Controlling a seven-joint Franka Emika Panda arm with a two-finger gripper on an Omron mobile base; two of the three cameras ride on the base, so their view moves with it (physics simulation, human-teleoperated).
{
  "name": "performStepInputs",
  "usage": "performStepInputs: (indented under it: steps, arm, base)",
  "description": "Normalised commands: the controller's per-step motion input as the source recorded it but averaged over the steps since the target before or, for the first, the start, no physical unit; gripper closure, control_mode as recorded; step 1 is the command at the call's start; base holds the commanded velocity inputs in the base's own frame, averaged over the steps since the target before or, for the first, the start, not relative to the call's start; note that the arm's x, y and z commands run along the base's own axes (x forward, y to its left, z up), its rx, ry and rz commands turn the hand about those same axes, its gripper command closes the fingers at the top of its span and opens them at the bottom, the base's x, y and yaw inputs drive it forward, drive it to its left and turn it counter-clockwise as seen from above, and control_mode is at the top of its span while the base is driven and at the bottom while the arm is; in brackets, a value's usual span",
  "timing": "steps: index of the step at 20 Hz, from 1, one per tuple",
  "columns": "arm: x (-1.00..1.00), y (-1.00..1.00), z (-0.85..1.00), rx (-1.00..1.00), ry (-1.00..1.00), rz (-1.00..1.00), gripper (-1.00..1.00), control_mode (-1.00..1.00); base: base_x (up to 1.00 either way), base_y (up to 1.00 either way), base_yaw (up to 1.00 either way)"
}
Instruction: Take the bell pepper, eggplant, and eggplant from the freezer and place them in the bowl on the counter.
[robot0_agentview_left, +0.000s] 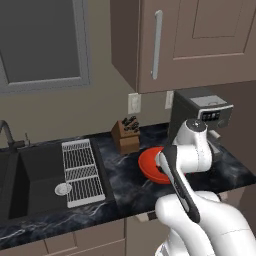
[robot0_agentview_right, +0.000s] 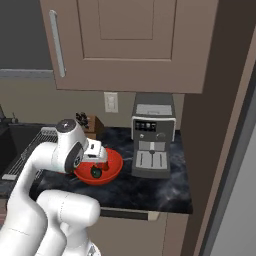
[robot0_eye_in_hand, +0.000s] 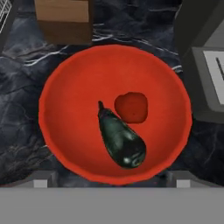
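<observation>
**Now 1 eggplant and 1 pepper lie in the bowl**

Closest to the camera on the hand, the fingers (robot0_eye_in_hand: 111, 181) stand wide apart with nothing between them; 1 fingertip (robot0_eye_in_hand: 40, 180) shows low on the left of the hand view, the other low on the right. Just beyond, the red-orange bowl (robot0_eye_in_hand: 57, 83) sits on the black marbled worktop (robot0_eye_in_hand: 19, 144). Inside it lies 1 dark glossy eggplant (robot0_eye_in_hand: 120, 142), its thin stem end pointing toward the bowl's middle. A red bell pepper (robot0_eye_in_hand: 131, 107) rests just beside the eggplant's stem end, touching or nearly touching it; which, I cannot tell.

From the right base view the white hand hangs directly above the bowl (robot0_agentview_right: 112, 167), covering its far-left part. Farther back on the worktop, a wooden knife block (robot0_agentview_left: 126, 136) stands behind the bowl on its left, and a grey coffee machine (robot0_agentview_right: 152, 142) stands to the bowl's right. Well left lies a sink (robot0_agentview_left: 35, 175) with a white rack (robot0_agentview_left: 80, 172).
</observation>
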Motion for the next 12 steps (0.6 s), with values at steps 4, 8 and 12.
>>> performStepInputs:
  steps: [4,8,12]
  arm:
    - [-0.83,0.15,0.65,-0.02,0.0,0.0,-1.0,-1.0]
    - [-0.79,0.0,0.73,0.0,0.0,0.0,-1.0,-1.0]
    - [-0.81,0.0,0.68,0.0,0.0,-0.01,-1.0,-1.0]
  base:
    - [0.0,0.0,0.0]
    - [0.0,0.0,0.0]
    - [0.0,0.0,0.0]
